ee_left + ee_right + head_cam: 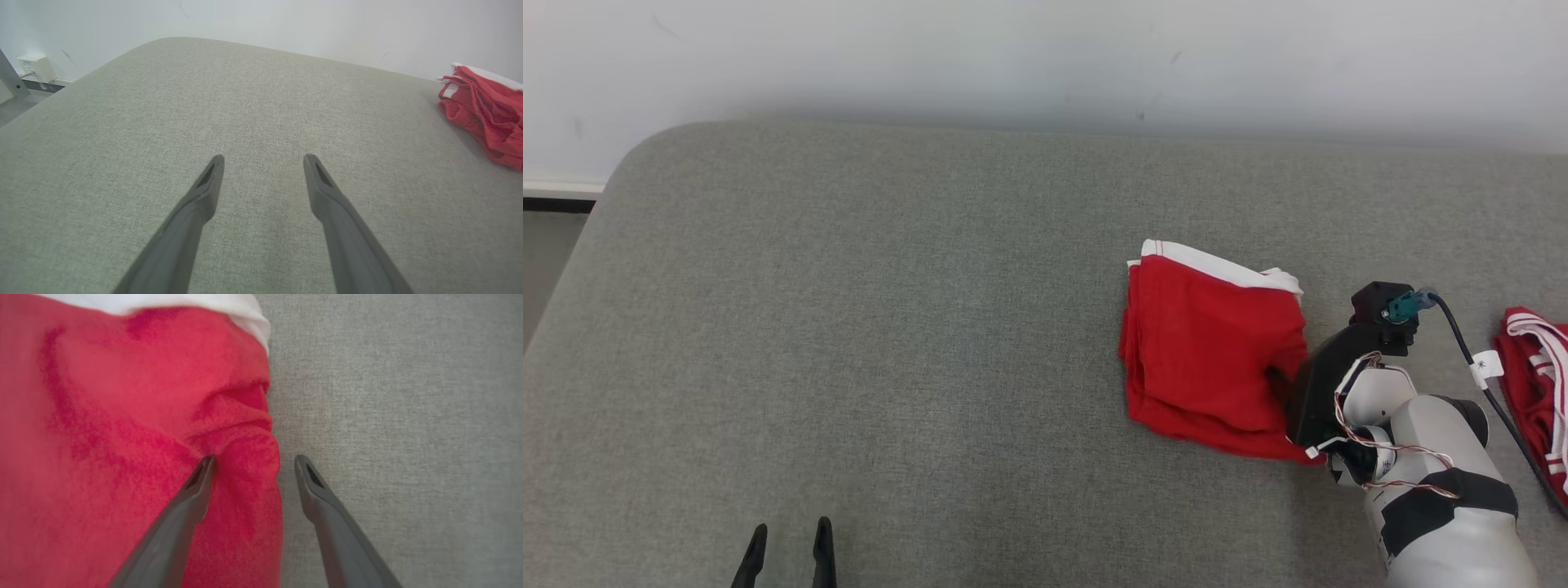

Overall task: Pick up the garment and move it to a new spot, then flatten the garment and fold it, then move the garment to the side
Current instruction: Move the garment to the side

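At the far left, the left gripper (792, 531) hovers low over the bare grey tabletop (890, 327), its two fingers spread with nothing between them. In its wrist view the gripper (264, 157) points across open fabric toward the white wall (286, 20), well apart from the garment (486, 110).

Right of centre lies the garment (1209, 351), red with a white band along its far edge, folded into a rough square and resting flat on the tabletop.

At the garment's right edge is the right gripper (254, 458), jaws wide and straddling that edge. One finger (192, 494) lies over the red cloth with its tip at a crease, and the other finger (322, 498) stands over bare tabletop just beside the cloth. Nothing is pinched. The pale right arm (1437, 457) rises from the lower right, with a dark cable (1462, 335) trailing behind it.

At the right border a second red-and-white cloth (1535, 384) lies apart from the garment.
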You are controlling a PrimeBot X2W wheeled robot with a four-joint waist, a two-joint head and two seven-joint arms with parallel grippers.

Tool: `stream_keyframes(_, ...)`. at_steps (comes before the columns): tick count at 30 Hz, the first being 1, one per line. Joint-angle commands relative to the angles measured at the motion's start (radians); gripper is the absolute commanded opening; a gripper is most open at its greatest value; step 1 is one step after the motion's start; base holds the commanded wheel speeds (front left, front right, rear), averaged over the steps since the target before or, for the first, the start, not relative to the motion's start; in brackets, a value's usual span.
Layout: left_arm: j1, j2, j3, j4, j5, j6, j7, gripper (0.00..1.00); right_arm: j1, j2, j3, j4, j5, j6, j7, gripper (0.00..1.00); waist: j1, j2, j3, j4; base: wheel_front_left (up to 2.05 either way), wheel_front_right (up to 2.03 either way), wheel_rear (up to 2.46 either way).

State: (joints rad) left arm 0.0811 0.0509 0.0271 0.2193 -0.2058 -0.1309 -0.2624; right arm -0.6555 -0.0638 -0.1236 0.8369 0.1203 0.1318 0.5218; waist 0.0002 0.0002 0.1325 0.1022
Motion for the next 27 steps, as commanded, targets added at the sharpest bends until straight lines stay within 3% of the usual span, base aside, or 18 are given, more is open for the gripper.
stream_keyframes(1,-0.009,-0.001,-0.002,0.002,-0.008,0.001,-0.003,1.00,-0.003,0.003,-0.007,0.011,-0.010,-0.003,0.003,1.00,-0.0002,-0.0002,0.023,0.021,0.00,0.00,0.00)
stream_keyframes(7,-0.025,-0.001,-0.014,0.001,-0.014,0.001,-0.003,1.00,-0.008,0.011,-0.018,0.058,-0.038,-0.003,0.019,1.00,-0.0002,-0.0002,0.044,0.029,0.00,0.00,0.00)
stream_keyframes(8,-0.027,-0.001,-0.016,0.002,-0.015,0.002,-0.003,1.00,-0.009,0.013,-0.014,0.067,-0.040,-0.003,0.028,0.88,-0.0002,-0.0002,0.047,0.030,0.00,0.00,0.00)
stream_keyframes(9,-0.027,-0.001,-0.018,0.002,-0.015,0.004,-0.003,1.00,-0.009,0.015,-0.007,0.075,-0.040,-0.003,0.035,0.35,-0.0002,-0.0002,0.050,0.030,0.00,0.00,0.00)
stream_keyframes(10,-0.029,-0.001,-0.020,0.003,-0.017,0.006,-0.003,1.00,-0.008,0.017,0.002,0.084,-0.036,-0.003,0.046,0.12,-0.0002,-0.0002,0.052,0.030,0.00,0.00,0.00)
stream_keyframes(11,-0.031,-0.001,-0.021,0.003,-0.019,0.008,-0.003,1.00,-0.008,0.018,0.015,0.090,-0.032,-0.003,0.054,0.00,-0.0002,-0.0002,0.053,0.029,0.00,0.00,0.00)
stream_keyframes(19,-0.036,-0.001,-0.013,-0.001,-0.030,0.014,-0.003,1.00,-0.053,-0.023,0.129,0.038,-0.029,-0.003,0.066,0.00,-0.0002,-0.0002,0.051,0.002,0.00,0.00,0.00)
stream_keyframes(27,-0.029,-0.001,-0.008,-0.028,-0.061,0.026,-0.003,1.00,-0.105,-0.134,0.379,-0.120,0.061,-0.003,0.158,0.00,-0.0002,-0.0002,0.028,-0.082,0.00,0.00,0.00)
